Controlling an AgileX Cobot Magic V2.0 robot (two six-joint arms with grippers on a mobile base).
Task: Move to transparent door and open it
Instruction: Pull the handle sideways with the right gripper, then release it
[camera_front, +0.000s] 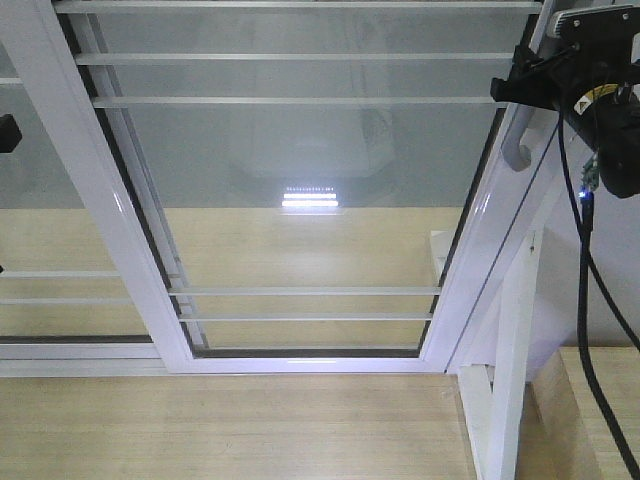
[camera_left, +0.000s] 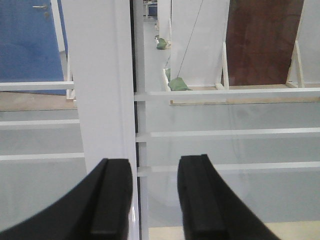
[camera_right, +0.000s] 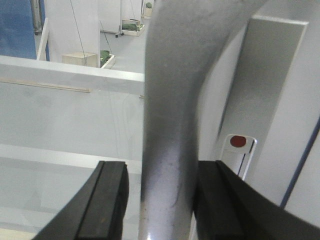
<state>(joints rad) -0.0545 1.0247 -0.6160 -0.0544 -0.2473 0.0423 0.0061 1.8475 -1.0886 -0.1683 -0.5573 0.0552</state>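
Keep the left hand (camera_left: 155, 167), spread wide and empty, left of the handle (camera_right: 170, 100). Take the door (camera_front: 300, 250) as carrying that handle on its right edge. Close the right hand (camera_right: 160, 170), loosely straddling the handle, snug before sliding leftwards.

Bright; glare on transparent door (camera_front: 300, 215)

White and grey
We saw the transparent door (camera_front: 300, 150) framed white, its handle (camera_right: 167, 125) grey, a red dot (camera_right: 239, 141) beside.

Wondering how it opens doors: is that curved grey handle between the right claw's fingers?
Yes, the handle runs between the right gripper's black fingers.
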